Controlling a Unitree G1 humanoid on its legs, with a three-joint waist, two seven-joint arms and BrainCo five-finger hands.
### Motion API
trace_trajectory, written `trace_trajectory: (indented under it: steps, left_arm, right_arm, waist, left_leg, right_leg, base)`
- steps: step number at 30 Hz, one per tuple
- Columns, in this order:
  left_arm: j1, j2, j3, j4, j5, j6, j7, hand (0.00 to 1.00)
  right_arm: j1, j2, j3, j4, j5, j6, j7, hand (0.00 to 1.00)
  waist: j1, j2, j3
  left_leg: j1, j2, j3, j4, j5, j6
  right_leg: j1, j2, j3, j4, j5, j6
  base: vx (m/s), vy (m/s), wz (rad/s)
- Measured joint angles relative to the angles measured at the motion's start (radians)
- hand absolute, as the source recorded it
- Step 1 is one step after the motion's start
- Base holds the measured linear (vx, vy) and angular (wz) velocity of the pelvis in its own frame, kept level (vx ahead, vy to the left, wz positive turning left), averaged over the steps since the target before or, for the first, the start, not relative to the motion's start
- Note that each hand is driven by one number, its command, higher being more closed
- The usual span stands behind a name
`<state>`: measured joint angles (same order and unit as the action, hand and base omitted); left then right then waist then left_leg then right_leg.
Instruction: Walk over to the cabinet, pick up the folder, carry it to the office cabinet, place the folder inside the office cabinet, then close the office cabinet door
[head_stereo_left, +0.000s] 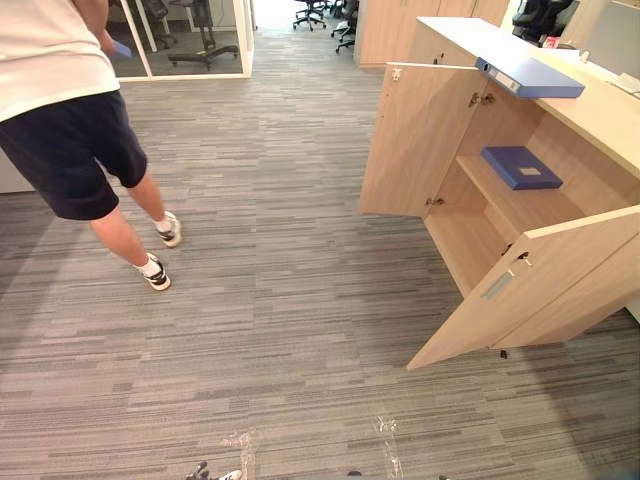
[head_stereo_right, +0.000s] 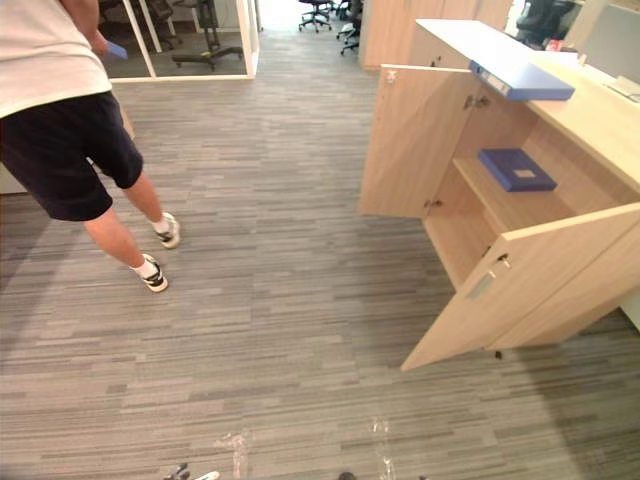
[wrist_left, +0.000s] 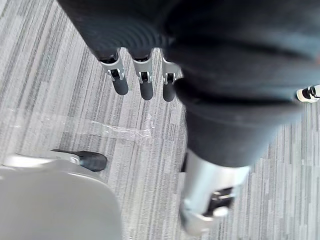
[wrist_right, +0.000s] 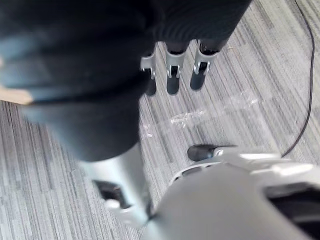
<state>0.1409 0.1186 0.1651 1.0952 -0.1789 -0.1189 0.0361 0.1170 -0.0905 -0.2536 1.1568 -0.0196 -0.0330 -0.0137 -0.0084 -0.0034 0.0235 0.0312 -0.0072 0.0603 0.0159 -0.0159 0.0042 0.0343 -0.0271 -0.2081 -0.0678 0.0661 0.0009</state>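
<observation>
The open cabinet holds a blue folder; a blue binder lies on top. The left hand and right hand hang straight-fingered and empty. The person is cut off.

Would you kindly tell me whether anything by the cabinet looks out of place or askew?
The blue folder lies at an angle on the cabinet top, its spine end seemingly overhanging the front edge. Both doors stand open.
</observation>
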Motion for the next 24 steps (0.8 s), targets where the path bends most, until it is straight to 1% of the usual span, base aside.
trace_trajectory:
  steps: [1,3,4,6,7,10,13,19,22,24]
  left_arm:
    - [-0.022,-0.011,-0.003,0.008,-0.046,-0.007,-0.010,0.00]
    - [-0.037,-0.029,-0.011,0.013,-0.088,-0.011,-0.024,0.00]
    - [-0.045,-0.037,-0.028,0.018,-0.107,-0.014,-0.029,0.00]
    - [-0.055,-0.037,-0.047,0.022,-0.112,-0.017,-0.040,0.00]
    - [-0.060,-0.037,-0.052,0.025,-0.124,-0.018,-0.045,0.00]
    - [-0.064,-0.036,-0.071,0.027,-0.127,-0.023,-0.045,0.00]
    - [-0.069,-0.034,-0.080,0.033,-0.091,-0.027,-0.042,0.00]
    - [-0.077,-0.029,-0.095,0.033,-0.026,-0.027,-0.021,0.00]
    - [-0.082,-0.028,-0.089,0.032,0.015,-0.027,-0.006,0.00]
    - [-0.086,-0.024,-0.076,0.032,0.025,-0.027,0.000,0.00]
  right_arm:
    - [-0.023,-0.001,-0.001,0.015,0.000,-0.001,0.000,0.00]
    - [-0.041,0.000,-0.002,0.017,0.000,-0.002,0.000,0.00]
    - [-0.056,0.004,-0.002,0.017,0.000,-0.003,0.000,0.00]
    - [-0.069,0.011,-0.006,0.017,0.000,-0.007,0.001,0.00]
    - [-0.078,0.017,-0.020,0.017,0.000,-0.008,0.001,0.00]
    - [-0.090,0.037,-0.030,0.015,0.001,-0.008,0.002,0.00]
    - [-0.102,0.060,-0.030,0.015,0.000,-0.008,0.002,0.00]
    - [-0.107,0.063,-0.030,0.015,0.000,-0.008,0.003,0.00]
    - [-0.108,0.064,-0.030,0.015,-0.001,-0.008,0.003,0.00]
    - [-0.110,0.067,-0.030,0.015,0.000,-0.008,0.003,0.00]
  waist:
    - [-0.002,0.001,0.008]
    - [-0.001,0.001,0.010]
    - [-0.001,0.000,0.012]
    - [-0.001,-0.001,0.020]
    - [-0.001,0.001,0.024]
    - [-0.001,0.001,0.029]
    - [-0.001,-0.001,0.035]
    - [-0.001,-0.006,0.044]
    - [-0.001,-0.011,0.047]
    - [-0.001,-0.020,0.055]
  left_leg:
    - [0.015,-0.001,-0.005,-0.012,0.001,-0.003]
    - [0.027,0.001,-0.003,-0.024,0.002,-0.006]
    - [0.029,0.002,-0.003,-0.029,0.002,-0.007]
    - [0.037,0.004,0.002,-0.032,0.001,-0.011]
    - [0.043,0.006,0.003,-0.034,0.000,-0.013]
    - [0.056,0.006,0.007,-0.039,-0.003,-0.017]
    - [0.060,0.006,0.007,-0.040,-0.002,-0.017]
    - [0.057,0.006,0.006,-0.047,0.004,-0.015]
    - [0.057,0.007,0.010,-0.050,0.004,-0.015]
    - [0.048,0.008,0.016,-0.035,-0.009,-0.020]
  right_leg:
    - [0.020,0.001,-0.008,-0.015,0.001,0.003]
    - [0.025,0.003,-0.009,-0.015,-0.002,0.009]
    - [0.025,0.003,-0.010,-0.015,-0.004,0.019]
    - [0.029,0.004,-0.010,-0.015,-0.006,0.034]
    - [0.035,0.005,-0.010,-0.016,-0.007,0.052]
    - [0.043,0.004,-0.010,-0.016,-0.007,0.057]
    - [0.047,0.004,-0.011,-0.016,-0.007,0.056]
    - [0.042,0.004,-0.016,-0.021,-0.008,0.056]
    - [0.039,0.005,-0.016,-0.021,-0.008,0.055]
    - [0.036,0.006,-0.016,-0.021,-0.015,0.047]
  base:
    - [0.07,-0.014,0.08]
    - [0.08,-0.010,0.02]
    - [0.05,-0.001,-0.04]
    - [0.02,0.002,-0.05]
    - [0.01,0.004,-0.06]
    - [0.01,0.004,-0.05]
    - [0.00,0.000,0.00]
    - [-0.01,-0.001,0.00]
    - [0.00,0.001,-0.01]
    - [0.00,-0.004,-0.04]
